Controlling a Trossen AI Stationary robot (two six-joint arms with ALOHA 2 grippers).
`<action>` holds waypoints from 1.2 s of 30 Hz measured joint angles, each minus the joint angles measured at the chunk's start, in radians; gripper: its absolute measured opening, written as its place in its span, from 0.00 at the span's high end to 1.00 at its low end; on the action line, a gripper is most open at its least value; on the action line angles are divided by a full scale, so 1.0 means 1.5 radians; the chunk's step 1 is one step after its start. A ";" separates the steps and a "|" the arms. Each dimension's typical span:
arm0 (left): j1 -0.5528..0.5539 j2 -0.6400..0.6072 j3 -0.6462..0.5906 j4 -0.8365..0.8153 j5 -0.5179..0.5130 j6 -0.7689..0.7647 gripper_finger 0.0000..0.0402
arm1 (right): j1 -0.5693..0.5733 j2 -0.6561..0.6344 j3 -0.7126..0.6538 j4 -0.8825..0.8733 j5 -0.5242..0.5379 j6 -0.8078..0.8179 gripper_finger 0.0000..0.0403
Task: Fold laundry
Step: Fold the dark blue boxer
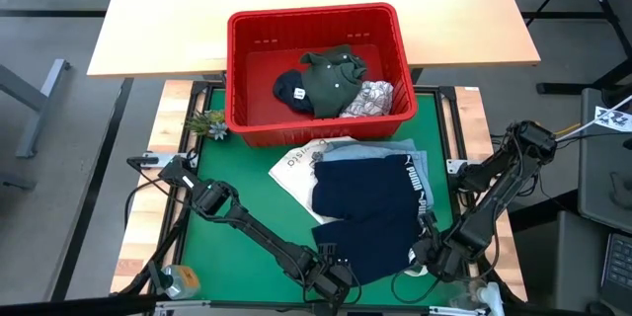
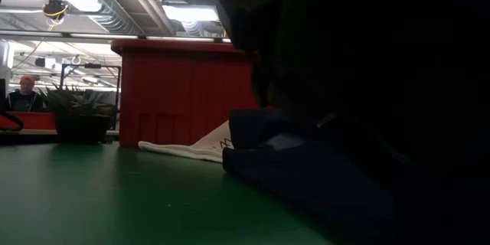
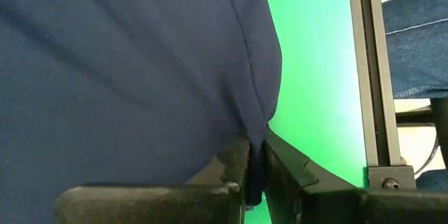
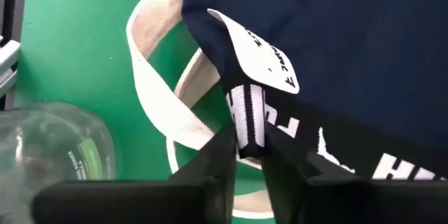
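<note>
A navy blue garment (image 1: 370, 212) with a black lettered waistband lies spread on the green mat, partly over light blue denim (image 1: 370, 150) and a white tote bag (image 1: 296, 168). My left gripper (image 1: 334, 278) is at the garment's near left corner, shut on the cloth. My right gripper (image 1: 427, 255) is at its near right corner, shut on the waistband. The low view shows the navy garment (image 2: 306, 176) close up, with a dark arm blocking much of the picture. My left gripper pinches a seamed edge of the navy cloth (image 3: 256, 143) between its two fingers, slanting down from the near left. The cloth spreads away from the fingers in soft folds. My right gripper pinches the end of the waistband (image 4: 248, 122) between its two fingers, from above, pointing down. A white label (image 4: 255, 49) is folded out just beyond the fingers.
A red slotted basket (image 1: 252, 128) at the far side of the mat holds olive green, navy and printed white garments. A small plant (image 1: 207, 123) stands at its left. The tote's white handle (image 4: 150, 105) loops beside my right gripper, next to a clear container (image 4: 56, 147).
</note>
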 joint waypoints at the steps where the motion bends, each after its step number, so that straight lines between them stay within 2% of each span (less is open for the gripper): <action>1: 0.000 0.000 0.000 0.000 0.000 0.000 0.93 | 0.000 0.000 0.000 0.003 0.000 0.000 0.87; 8: -0.001 -0.009 -0.001 -0.006 0.001 -0.017 0.98 | 0.000 0.000 0.011 0.000 -0.025 0.000 0.98; 13: -0.001 -0.031 -0.003 -0.030 0.004 -0.017 0.99 | 0.000 -0.001 0.059 -0.044 -0.014 0.000 0.95; 17: -0.001 -0.057 -0.002 -0.038 0.000 -0.017 0.99 | 0.000 -0.001 0.108 -0.106 0.013 -0.013 0.96; 24: 0.003 -0.106 -0.002 -0.071 -0.031 -0.017 0.99 | 0.000 -0.001 0.168 -0.202 0.110 0.007 0.98; 27: 0.008 -0.131 -0.001 -0.111 -0.043 -0.013 0.99 | 0.000 -0.001 0.191 -0.236 0.171 0.022 0.96; 31: 0.019 -0.172 -0.001 -0.178 -0.065 -0.013 0.99 | 0.000 -0.001 0.217 -0.303 0.218 0.031 0.97; 36: 0.039 -0.214 0.000 -0.277 -0.101 -0.013 0.99 | 0.000 -0.002 0.223 -0.435 0.279 0.128 0.98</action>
